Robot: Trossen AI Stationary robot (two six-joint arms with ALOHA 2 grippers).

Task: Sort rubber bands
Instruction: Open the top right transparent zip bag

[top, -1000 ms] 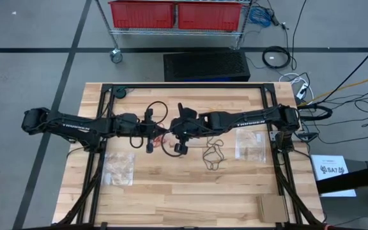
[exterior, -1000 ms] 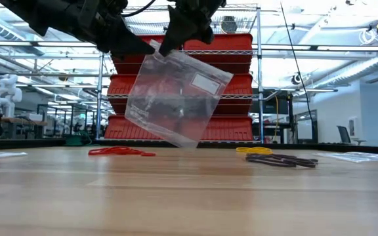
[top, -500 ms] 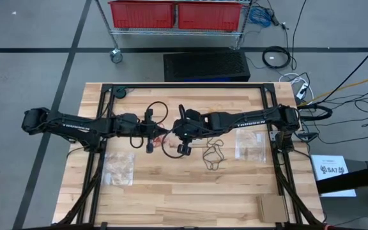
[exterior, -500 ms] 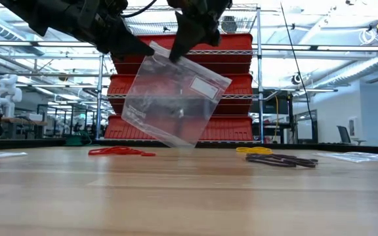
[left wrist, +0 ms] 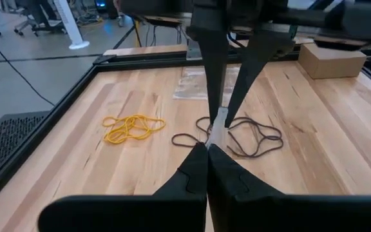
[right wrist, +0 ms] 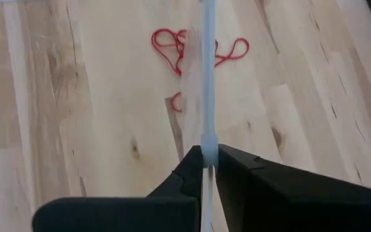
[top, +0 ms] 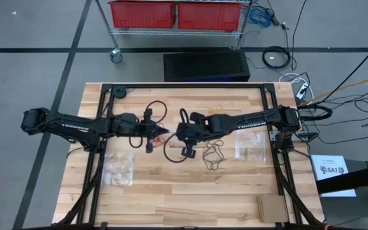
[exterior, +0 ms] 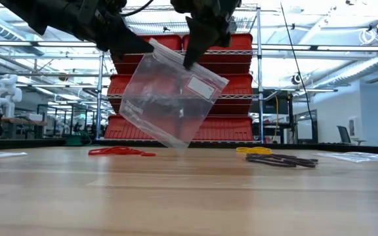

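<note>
Here, clear bag [exterior: 169, 98] suspended above bench [exterior: 189, 196], top edge pinched by left gripper [exterior: 146, 47] and right gripper [exterior: 190, 63], presumably for receiving red rubber bands [exterior: 120, 151] below

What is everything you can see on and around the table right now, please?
Clear plastic bag: one, held above the table by both grippers.
Red rubber bands: one cluster, on the table under the bag.
Yellow rubber bands: one cluster, on the table.
Black rubber bands: one cluster, beside the yellow.
Flat clear bags: two, one on each side of the table.
Red bins: on a rack beyond the table.
Left gripper: shut on bag's top edge.
Right gripper: shut on same edge.
</note>
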